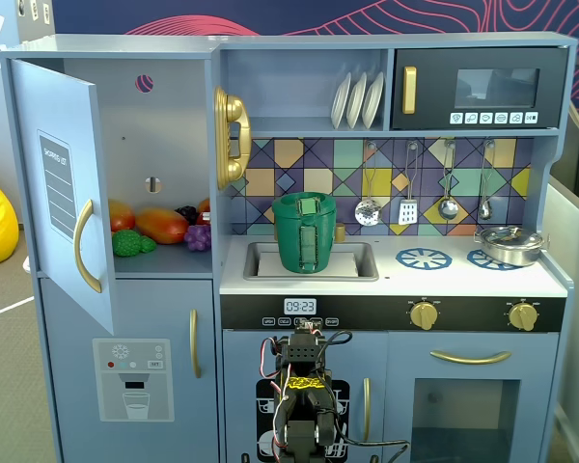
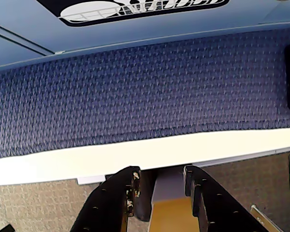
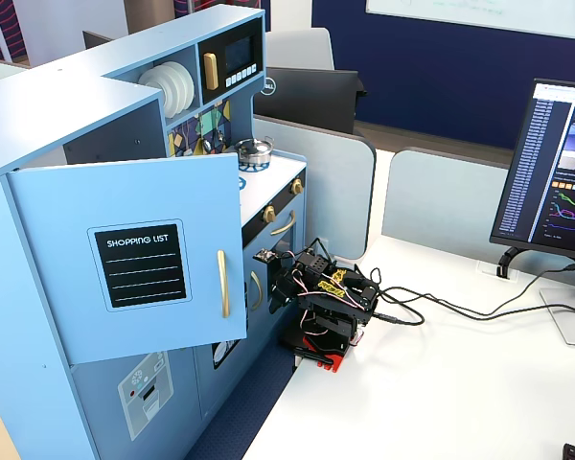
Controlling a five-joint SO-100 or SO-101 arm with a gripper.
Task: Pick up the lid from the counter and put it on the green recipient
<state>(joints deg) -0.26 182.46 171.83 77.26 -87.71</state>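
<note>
The blue toy kitchen (image 1: 299, 241) fills a fixed view, its upper left door (image 1: 68, 183) swung open on a shelf of toy fruit (image 1: 159, 227). The white worktop (image 1: 396, 280) crosses centre frame, carrying a sink basin (image 1: 362, 260) at centre and two blue burner prints (image 1: 423, 258) at centre right.

The green recipient (image 1: 305, 233) stands upright in the sink basin, ribbed strap handle facing the camera. The lid (image 1: 306, 203) sits on the recipient's mouth, its raised tab visible at top centre; it is not lying on the worktop.

A shallow silver pot (image 1: 510, 244) rests on the rightmost burner print, well apart from the recipient.

The arm (image 1: 304, 395) is folded low at bottom centre of that view, in front of the kitchen's lower doors; in a fixed view from the side it sits on a white desk (image 3: 460, 383) beside the kitchen, cables trailing right.

In the wrist view the claw (image 2: 160, 180) enters from the bottom edge, fingers parted with a clear gap and nothing between them, over blue carpet (image 2: 135, 96).
</note>
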